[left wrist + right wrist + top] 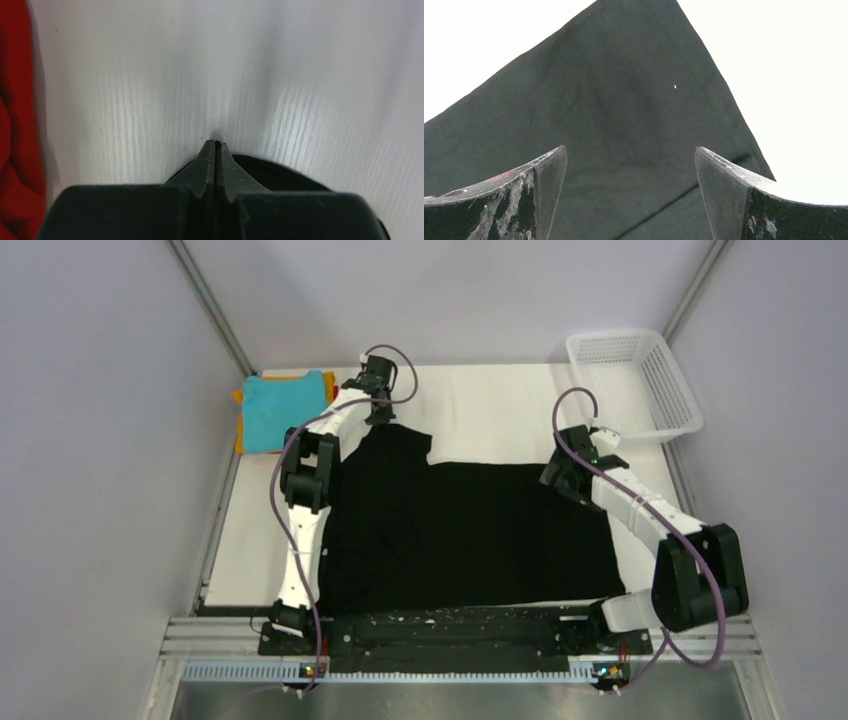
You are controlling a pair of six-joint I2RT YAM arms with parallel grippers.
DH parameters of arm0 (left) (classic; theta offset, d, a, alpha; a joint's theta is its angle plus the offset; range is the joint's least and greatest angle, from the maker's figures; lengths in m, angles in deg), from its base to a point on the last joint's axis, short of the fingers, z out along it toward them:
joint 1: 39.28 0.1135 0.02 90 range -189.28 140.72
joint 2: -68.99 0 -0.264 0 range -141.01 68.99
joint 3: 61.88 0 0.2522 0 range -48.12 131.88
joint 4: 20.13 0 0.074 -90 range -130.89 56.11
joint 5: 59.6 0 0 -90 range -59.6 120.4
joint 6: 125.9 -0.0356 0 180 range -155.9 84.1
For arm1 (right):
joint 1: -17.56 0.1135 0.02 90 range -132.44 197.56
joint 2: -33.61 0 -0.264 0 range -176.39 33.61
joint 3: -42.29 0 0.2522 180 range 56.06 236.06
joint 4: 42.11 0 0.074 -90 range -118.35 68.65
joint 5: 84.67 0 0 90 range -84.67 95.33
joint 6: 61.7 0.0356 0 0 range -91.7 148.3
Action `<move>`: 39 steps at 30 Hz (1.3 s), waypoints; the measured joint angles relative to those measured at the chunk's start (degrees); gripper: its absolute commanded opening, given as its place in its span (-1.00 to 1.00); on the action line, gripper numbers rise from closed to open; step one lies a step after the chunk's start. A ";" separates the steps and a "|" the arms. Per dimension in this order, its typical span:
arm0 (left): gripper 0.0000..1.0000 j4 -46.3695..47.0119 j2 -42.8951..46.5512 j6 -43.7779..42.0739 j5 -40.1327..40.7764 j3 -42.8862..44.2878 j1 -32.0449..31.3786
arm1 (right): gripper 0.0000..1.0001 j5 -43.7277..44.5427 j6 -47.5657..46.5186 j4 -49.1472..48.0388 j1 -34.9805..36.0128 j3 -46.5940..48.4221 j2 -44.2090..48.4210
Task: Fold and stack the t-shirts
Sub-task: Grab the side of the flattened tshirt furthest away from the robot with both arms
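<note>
White mesh basket [672,390] and teal t-shirt [280,410] at far corners; left hand [215,148] clenched by black t-shirt [470,530], right hand [630,152] released.

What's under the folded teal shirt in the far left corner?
An orange-yellow shirt lies under the teal shirt, showing only as a strip along its left, far and right edges. Red cloth lower in that pile shows at its right edge.

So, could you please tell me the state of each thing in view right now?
black t-shirt: spread flat, unfolded.
teal t-shirt: folded, atop the orange-yellow t-shirt.
basket: upright.
left gripper: jaws shut at the sleeve edge.
right gripper: jaws open above black cloth.
</note>
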 measured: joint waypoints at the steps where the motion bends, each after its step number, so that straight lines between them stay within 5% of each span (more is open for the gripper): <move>1: -1.00 0.00 0.87 -0.02 -0.17 -1.27 0.00 | 0.94 0.26 0.00 0.20 -0.50 1.31 -1.77; 16: -1.00 2.80 23.98 1.77 -6.80 -23.34 -0.24 | 0.67 8.68 1.60 3.45 -5.03 25.49 -31.71; 24: -1.00 3.50 28.85 3.15 -9.03 -29.90 -0.66 | 0.50 9.84 3.34 5.68 -6.58 26.10 -34.01; 39: -1.00 3.52 32.98 3.50 -10.45 -32.22 -1.36 | 0.48 9.75 4.07 5.88 -6.58 29.70 -36.72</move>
